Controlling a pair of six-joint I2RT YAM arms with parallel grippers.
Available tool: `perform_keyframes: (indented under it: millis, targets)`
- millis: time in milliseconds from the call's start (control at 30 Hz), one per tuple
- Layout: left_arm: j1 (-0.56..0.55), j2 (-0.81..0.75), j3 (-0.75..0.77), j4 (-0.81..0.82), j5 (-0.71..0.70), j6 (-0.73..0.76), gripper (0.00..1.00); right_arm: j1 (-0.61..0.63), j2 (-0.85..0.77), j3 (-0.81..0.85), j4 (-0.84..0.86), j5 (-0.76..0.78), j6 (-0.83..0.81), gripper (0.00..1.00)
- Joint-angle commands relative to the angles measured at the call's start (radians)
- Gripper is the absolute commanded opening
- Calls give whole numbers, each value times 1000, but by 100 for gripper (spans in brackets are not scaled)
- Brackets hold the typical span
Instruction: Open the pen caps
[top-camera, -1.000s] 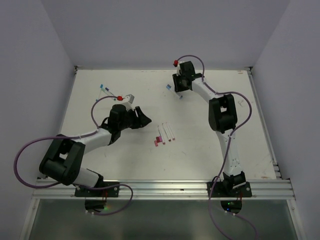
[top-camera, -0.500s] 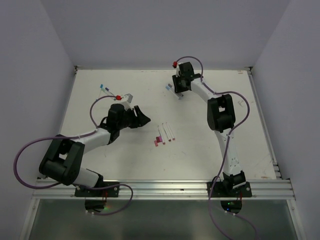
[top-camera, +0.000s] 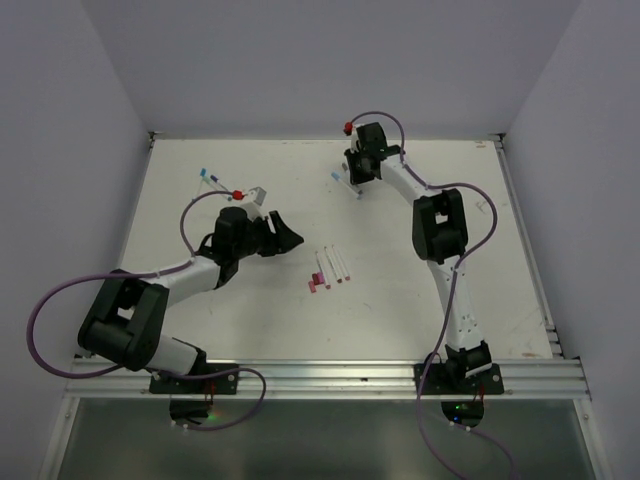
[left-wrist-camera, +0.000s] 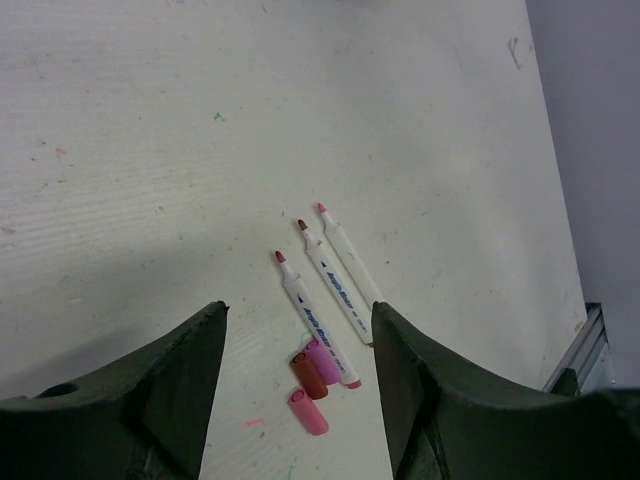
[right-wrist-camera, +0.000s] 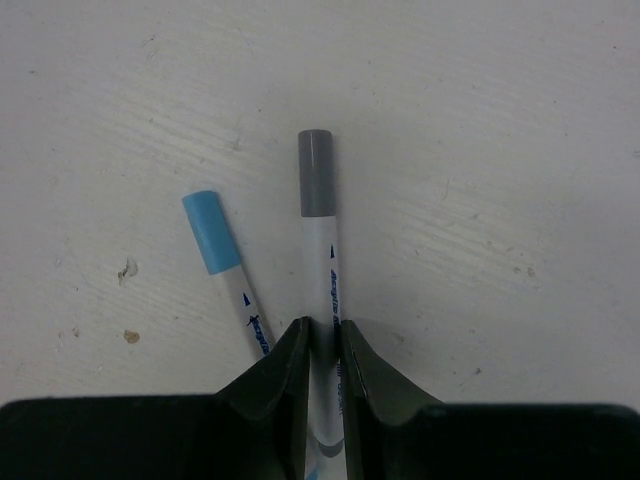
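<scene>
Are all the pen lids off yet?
Not yet. Done: three pens lie bare-tipped beside three loose pink and maroon caps. In hand: the right fingers pinch the barrel of a grey-capped pen, cap on. Left to do: that one, the blue-capped pen next to it, and seemingly two more blue-ended pens far left. The left fingers are open, holding nothing.

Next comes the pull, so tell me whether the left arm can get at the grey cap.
Probably yes: the grey cap juts clear of the right fingers gripping its pen, and the left fingers stand open with nothing held.
</scene>
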Motion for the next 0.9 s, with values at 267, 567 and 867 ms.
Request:
perform_keyframes:
  millis: [267,567,867]
  targets:
    - [44,15,8,191,215,-157,64,1,-251,-175,198,44,63,0]
    - [48,-6,-18,302,277,-246,86,111,-704,-691,215,-41,107,0]
    - [48,-23,-39,365,291,-339,100,286,-1061,-1137,397,-94,307,0]
